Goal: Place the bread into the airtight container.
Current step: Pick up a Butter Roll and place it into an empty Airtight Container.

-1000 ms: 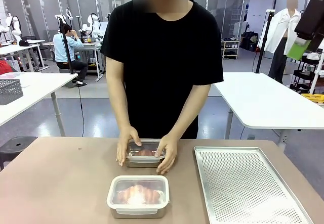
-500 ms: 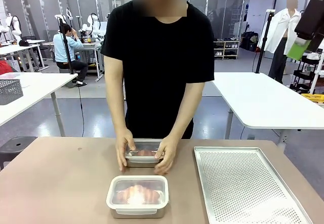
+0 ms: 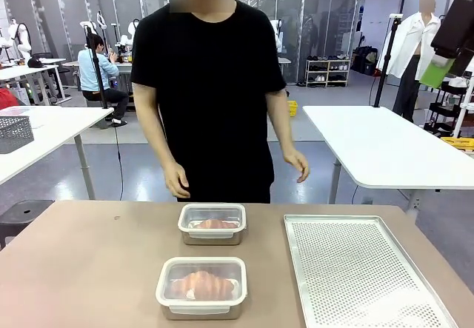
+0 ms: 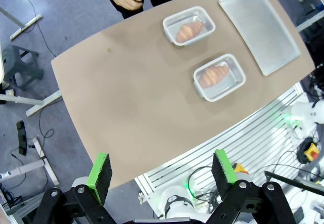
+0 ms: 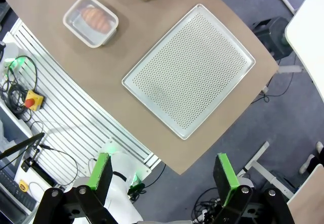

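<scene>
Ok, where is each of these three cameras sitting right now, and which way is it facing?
Front view: low between the arms, looking across the table at the standing person; two lidded containers with croissants, perforated tray.
Left wrist view: high up, looking down past the open left gripper at the table.
Right wrist view: high up, looking down past the open right gripper at the tray.
Shared: both wrist views show the tray and containers.

The person wears a plain black short-sleeved T-shirt (image 3: 211,91). The left pincer (image 4: 162,171) and right pincer (image 5: 162,172) are black, with flat green pads.
</scene>
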You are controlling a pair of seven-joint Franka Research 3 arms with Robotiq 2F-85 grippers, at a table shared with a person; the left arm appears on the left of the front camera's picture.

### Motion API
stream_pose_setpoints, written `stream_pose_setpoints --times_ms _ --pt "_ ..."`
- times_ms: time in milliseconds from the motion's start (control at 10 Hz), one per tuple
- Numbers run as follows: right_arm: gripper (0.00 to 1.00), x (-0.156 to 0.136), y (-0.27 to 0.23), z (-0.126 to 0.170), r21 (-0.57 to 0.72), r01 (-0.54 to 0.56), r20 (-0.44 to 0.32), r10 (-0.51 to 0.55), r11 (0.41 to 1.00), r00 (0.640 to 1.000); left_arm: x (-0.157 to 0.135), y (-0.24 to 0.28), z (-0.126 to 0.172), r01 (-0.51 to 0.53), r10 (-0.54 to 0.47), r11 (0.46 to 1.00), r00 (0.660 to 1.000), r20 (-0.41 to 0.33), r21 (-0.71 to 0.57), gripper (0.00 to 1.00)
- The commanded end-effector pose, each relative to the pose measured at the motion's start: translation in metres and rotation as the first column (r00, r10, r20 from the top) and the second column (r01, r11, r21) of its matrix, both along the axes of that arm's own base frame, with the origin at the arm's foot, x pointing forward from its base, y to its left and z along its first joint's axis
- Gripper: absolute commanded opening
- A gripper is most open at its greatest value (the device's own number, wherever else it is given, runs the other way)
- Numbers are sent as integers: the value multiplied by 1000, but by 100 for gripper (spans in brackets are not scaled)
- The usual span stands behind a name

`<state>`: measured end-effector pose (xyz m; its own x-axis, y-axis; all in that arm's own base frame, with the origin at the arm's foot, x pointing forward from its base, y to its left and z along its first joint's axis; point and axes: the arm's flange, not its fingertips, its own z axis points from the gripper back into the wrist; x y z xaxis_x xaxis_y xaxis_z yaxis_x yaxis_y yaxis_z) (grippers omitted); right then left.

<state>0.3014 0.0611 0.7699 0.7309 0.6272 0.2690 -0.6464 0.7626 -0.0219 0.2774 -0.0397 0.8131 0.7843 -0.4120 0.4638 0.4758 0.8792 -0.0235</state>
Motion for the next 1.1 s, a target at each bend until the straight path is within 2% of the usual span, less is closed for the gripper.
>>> stream_pose_setpoints --times_ms 0,1000 --pt "100 -2 -2 -3 -5 -3 9 3 1000 1000 -1 1 0 6 -6 1000 1000 0 -1 100" --pt "100 -2 -2 -3 -5 -3 9 3 1000 1000 -1 1 0 6 -6 1000 1000 0 -1 100"
